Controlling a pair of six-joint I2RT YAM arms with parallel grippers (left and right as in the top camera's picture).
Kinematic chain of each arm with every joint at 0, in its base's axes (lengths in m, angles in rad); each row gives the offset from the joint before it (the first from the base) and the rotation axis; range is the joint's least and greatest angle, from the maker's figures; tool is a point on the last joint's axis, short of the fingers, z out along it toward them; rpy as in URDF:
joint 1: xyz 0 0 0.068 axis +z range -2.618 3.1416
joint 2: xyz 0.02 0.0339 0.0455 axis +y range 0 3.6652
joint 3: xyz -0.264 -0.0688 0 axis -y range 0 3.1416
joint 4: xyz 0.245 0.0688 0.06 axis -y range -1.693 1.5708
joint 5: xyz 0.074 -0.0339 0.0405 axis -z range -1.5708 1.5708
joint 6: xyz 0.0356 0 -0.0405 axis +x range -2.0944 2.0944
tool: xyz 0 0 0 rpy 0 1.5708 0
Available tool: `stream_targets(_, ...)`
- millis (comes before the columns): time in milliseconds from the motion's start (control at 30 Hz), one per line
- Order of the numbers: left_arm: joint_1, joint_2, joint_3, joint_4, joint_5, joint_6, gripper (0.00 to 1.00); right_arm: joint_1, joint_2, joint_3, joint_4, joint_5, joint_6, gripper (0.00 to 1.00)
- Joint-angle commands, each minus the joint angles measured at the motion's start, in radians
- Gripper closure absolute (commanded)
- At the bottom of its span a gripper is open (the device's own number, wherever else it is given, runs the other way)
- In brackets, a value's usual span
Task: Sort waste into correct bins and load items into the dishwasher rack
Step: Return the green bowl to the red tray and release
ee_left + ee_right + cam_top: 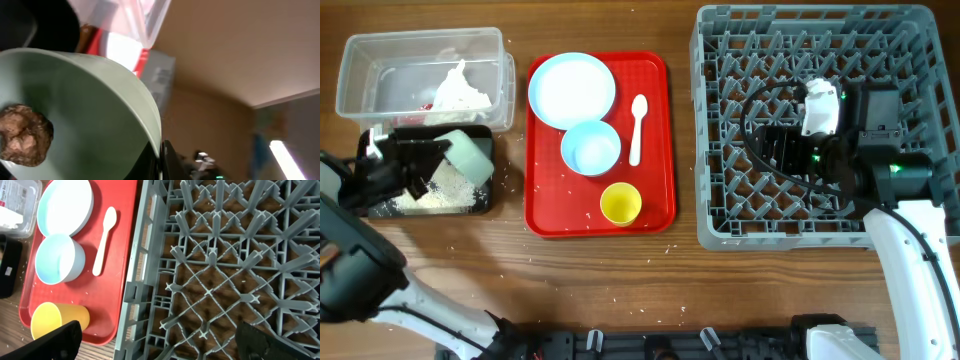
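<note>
My left gripper (160, 162) is shut on the rim of the mint-green bowl (467, 155), tipped over the black tray (485, 200), where white rice (445, 192) lies. A dark brown chunk (22, 134) clings inside the bowl (95, 115). The clear tub (365, 85) holds crumpled white paper (460, 90) and a red scrap (425, 106). On the red serving tray (545, 215) sit the pale blue plate (571, 89), small bowl (590, 147), yellow cup (620, 203) and white spoon (637, 128). My right gripper (155, 340) is open and empty over the grey rack (720, 215).
Stray rice grains (545, 262) dot the wooden table to the left of the red tray. The rack (225, 270) is empty apart from my right arm. The right wrist view also shows the plate (65, 205), small bowl (55, 260), spoon (104, 240) and cup (57, 320).
</note>
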Motion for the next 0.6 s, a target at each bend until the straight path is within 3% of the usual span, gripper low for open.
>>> stream_targets(0, 0.008, 0.007, -0.002, -0.01, 0.209, 0.042, 0.96, 0.003, 0.008, 0.018, -0.003, -0.017, 0.012, 0.0)
stream_targets(367, 0.014, 0.002, 0.006, -0.023, 0.249, -0.071, 0.96, 0.003, 0.008, 0.018, 0.0, -0.017, 0.012, 0.0)
stream_targets(467, 0.006, -0.029, 0.012, -0.058, 0.245, 0.021, 0.96, 0.003, 0.008, 0.018, 0.0, -0.017, 0.014, 0.0)
stream_targets(567, -0.031, -0.144, 0.016, -0.153, 0.125, 0.187, 0.96, 0.003, 0.008, 0.018, 0.007, -0.015, 0.01, 0.0)
